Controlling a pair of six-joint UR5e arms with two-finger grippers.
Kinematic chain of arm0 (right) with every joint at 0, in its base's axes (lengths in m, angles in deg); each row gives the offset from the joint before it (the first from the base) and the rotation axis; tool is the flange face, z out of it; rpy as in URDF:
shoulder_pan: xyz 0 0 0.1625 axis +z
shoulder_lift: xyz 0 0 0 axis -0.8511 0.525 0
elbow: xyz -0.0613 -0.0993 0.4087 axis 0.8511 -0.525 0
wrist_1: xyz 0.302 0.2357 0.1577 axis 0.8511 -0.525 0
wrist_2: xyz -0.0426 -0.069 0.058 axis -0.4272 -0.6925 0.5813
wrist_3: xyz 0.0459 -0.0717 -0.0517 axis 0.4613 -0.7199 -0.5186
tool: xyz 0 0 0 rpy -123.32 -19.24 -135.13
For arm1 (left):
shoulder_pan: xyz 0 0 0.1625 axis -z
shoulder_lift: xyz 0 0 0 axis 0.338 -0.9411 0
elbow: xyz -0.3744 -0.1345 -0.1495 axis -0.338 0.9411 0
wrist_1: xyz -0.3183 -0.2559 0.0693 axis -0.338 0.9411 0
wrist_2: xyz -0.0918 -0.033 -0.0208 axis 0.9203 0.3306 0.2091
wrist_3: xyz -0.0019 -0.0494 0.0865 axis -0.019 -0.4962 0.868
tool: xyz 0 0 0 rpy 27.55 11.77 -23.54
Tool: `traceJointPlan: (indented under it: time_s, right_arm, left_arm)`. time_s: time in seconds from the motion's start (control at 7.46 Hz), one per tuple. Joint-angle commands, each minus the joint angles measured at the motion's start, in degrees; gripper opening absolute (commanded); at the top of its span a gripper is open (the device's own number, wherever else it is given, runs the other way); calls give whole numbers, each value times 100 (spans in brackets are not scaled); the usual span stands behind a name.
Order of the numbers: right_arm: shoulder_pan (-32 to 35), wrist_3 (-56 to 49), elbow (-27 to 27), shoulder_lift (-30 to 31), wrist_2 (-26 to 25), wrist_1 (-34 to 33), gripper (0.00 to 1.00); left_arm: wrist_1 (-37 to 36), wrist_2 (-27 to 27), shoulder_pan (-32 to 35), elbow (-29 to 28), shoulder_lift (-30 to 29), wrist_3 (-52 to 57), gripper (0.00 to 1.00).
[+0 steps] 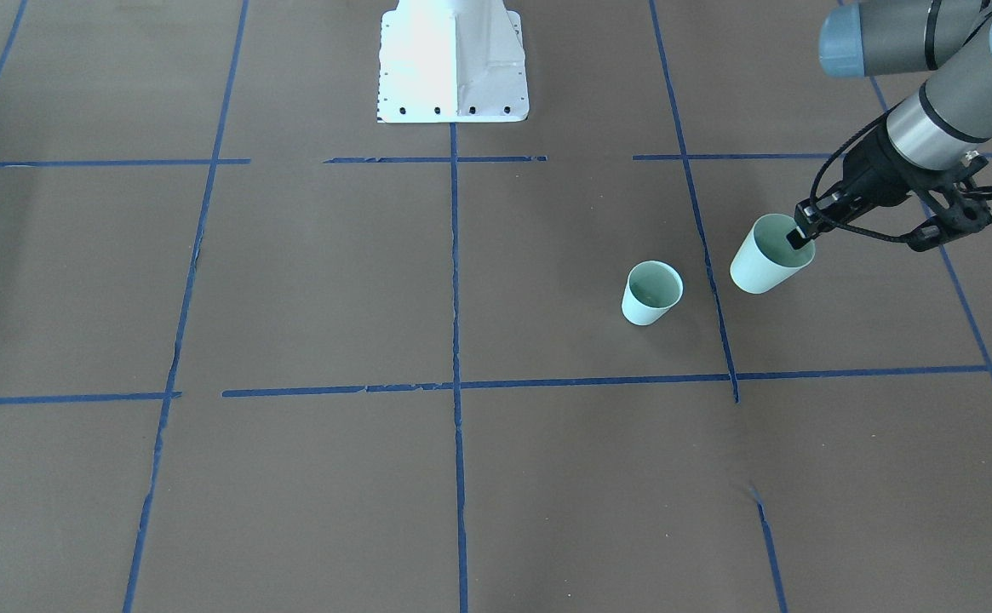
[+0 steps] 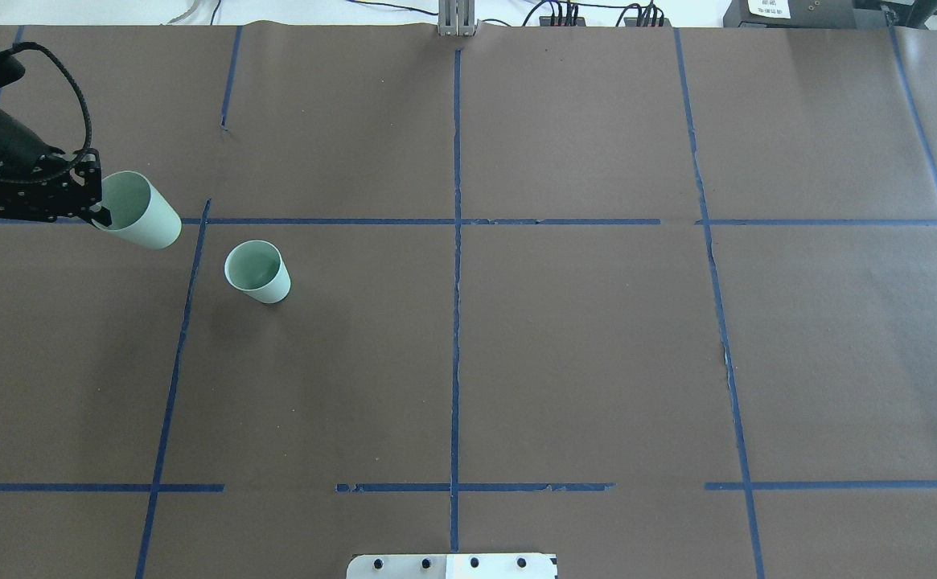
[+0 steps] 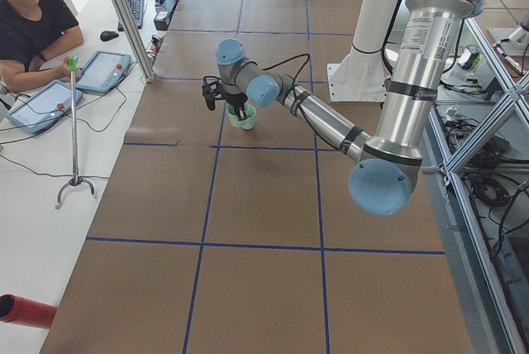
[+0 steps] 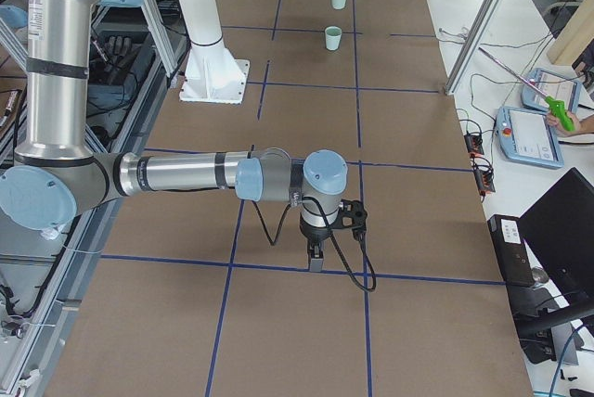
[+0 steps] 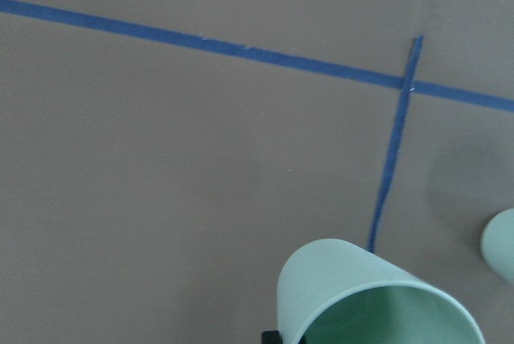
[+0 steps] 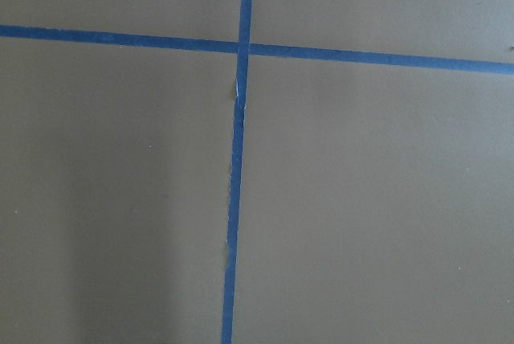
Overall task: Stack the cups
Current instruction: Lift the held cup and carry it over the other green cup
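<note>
Overhead exterior: left claw pinches the rim of the held cup, upright, near the standing cup on the counter. Likely the carry step. Next: bring it above the standing cup, lower in. Right claw: empty, can't tell whether it's open or closed.

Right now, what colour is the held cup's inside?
Held cup: darker green inside; left wrist view.

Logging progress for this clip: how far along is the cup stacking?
Done: the left gripper grips one small pale mint-green tapered cup by its rim, upright. In hand: that cup, apart from its upright twin cup on the brown table. Left: setting it into the twin and releasing.
</note>
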Motion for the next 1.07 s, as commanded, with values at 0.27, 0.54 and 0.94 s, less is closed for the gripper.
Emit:
traceJointPlan:
  time_s: [0.27, 0.54, 0.94]
  right_arm:
    - [0, 0, 0, 0, 6, 0, 100]
    - [0, 0, 0, 0, 6, 0, 100]
    - [0, 0, 0, 0, 6, 0, 100]
  left_arm:
    - [-54, -711, -996, -387, -882, -1450, 0]
    - [-54, -722, -1007, -301, -804, -1450, 0]
    - [-54, -722, -1025, -352, -592, -1450, 0]
